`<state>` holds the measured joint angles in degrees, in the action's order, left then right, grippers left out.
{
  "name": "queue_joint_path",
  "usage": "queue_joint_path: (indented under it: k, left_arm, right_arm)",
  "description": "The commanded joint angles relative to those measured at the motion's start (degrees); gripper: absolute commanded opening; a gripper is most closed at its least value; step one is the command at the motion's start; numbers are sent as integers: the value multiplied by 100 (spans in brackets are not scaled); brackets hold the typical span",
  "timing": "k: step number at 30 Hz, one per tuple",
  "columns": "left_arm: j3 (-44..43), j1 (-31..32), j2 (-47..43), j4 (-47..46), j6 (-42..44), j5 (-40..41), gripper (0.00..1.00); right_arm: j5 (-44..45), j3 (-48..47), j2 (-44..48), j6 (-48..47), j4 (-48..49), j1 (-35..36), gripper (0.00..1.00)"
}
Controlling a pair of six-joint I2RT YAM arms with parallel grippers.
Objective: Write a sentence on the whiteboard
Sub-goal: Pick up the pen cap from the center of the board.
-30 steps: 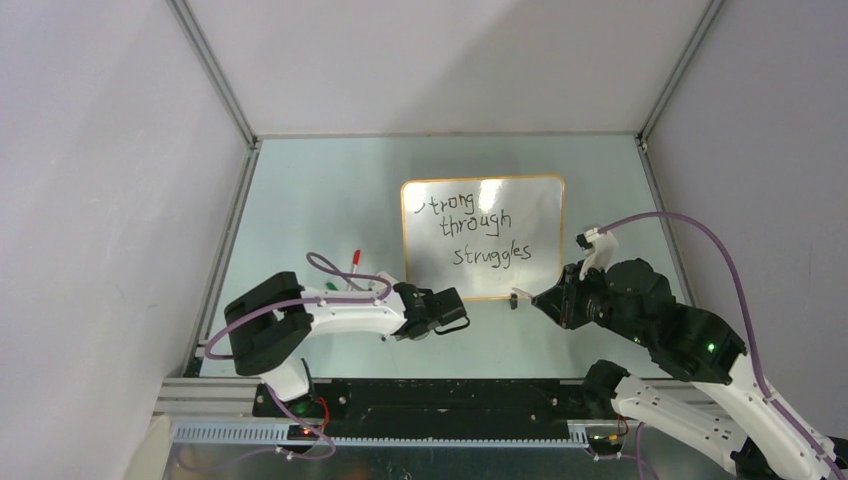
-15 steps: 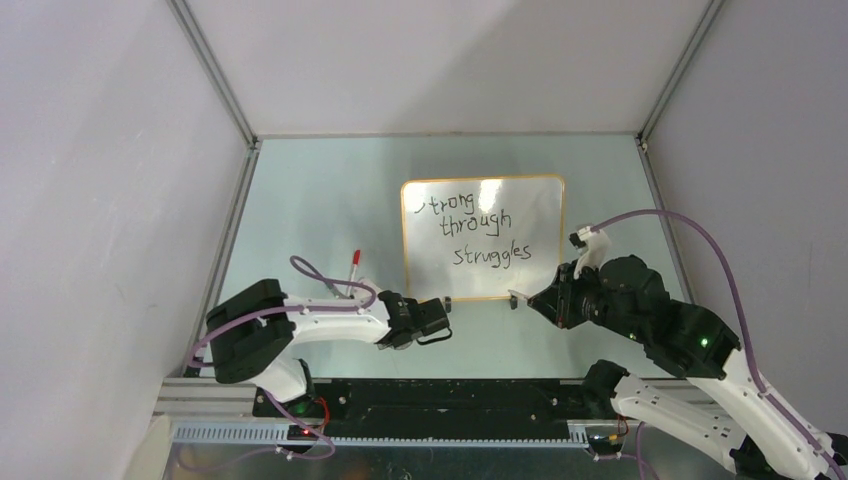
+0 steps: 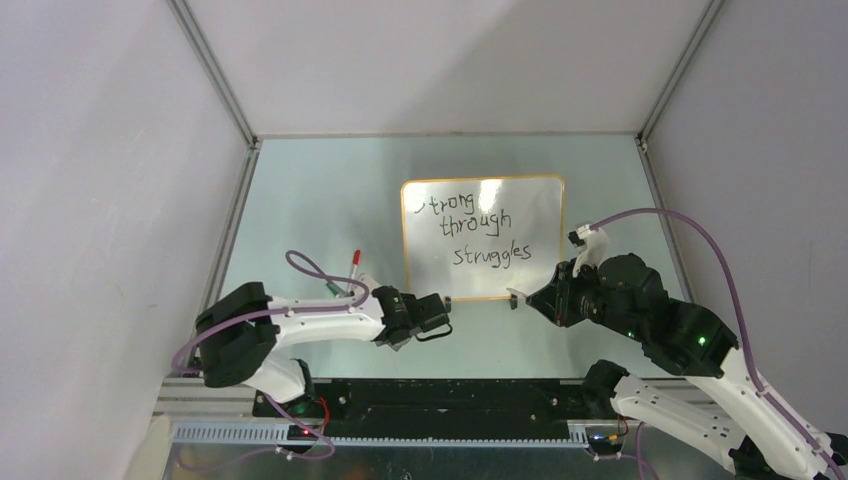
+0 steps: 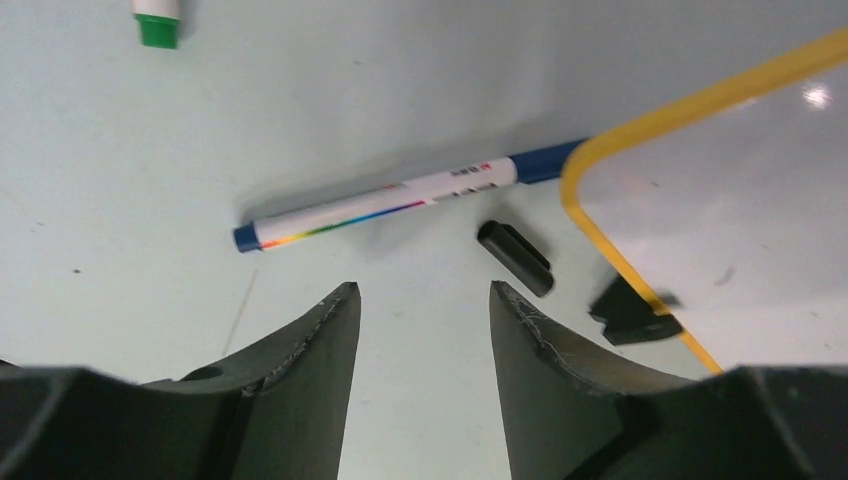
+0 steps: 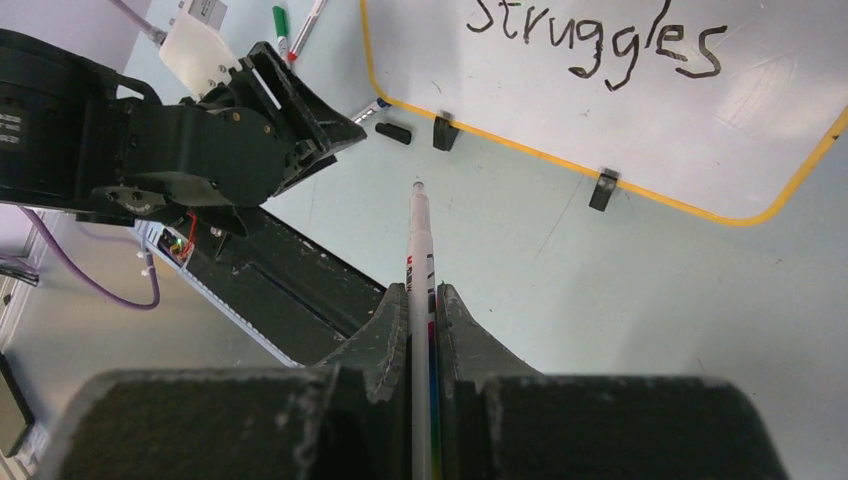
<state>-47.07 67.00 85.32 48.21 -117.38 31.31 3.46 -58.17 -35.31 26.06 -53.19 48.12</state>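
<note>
Whiteboard point(image 3: 535, 215) lay ahead of right gripper point(image 5: 422, 292), long axis crosswise, sentence point(image 3: 478, 232) reading toward arms. Right gripper clamped marker point(image 5: 418, 240), tip short of board. Left gripper point(image 4: 420, 300) parted, empty; pen point(image 4: 380, 205), black cap point(image 4: 514, 258) just ahead.

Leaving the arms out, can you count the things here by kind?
Markers: 4 (blue-capped marker, green-capped marker, red-capped marker, held marker in the right gripper)
Black cap: 1
Whiteboard: 1
Total: 6

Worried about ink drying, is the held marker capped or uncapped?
Uncapped: the marker in the right gripper shows its bare tip.
</note>
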Motion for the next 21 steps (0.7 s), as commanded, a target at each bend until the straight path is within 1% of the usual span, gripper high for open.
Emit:
queue_joint_path:
  k: [1, 5, 12, 21]
  left_arm:
    - [-372, 45, -221, 85, 95, 186, 57]
    - [-609, 33, -34, 185, 81, 268, 57]
    - [-973, -58, 502, 207, 9, 112, 56]
    - [-1213, -406, 1177, 159, 158, -186, 54]
  right_arm:
    - [-45, 4, 62, -65, 197, -49, 0]
    - [-58, -1, 91, -82, 170, -70, 0]
    - [-79, 0, 182, -105, 147, -121, 0]
    - [-106, -5, 316, -159, 127, -206, 0]
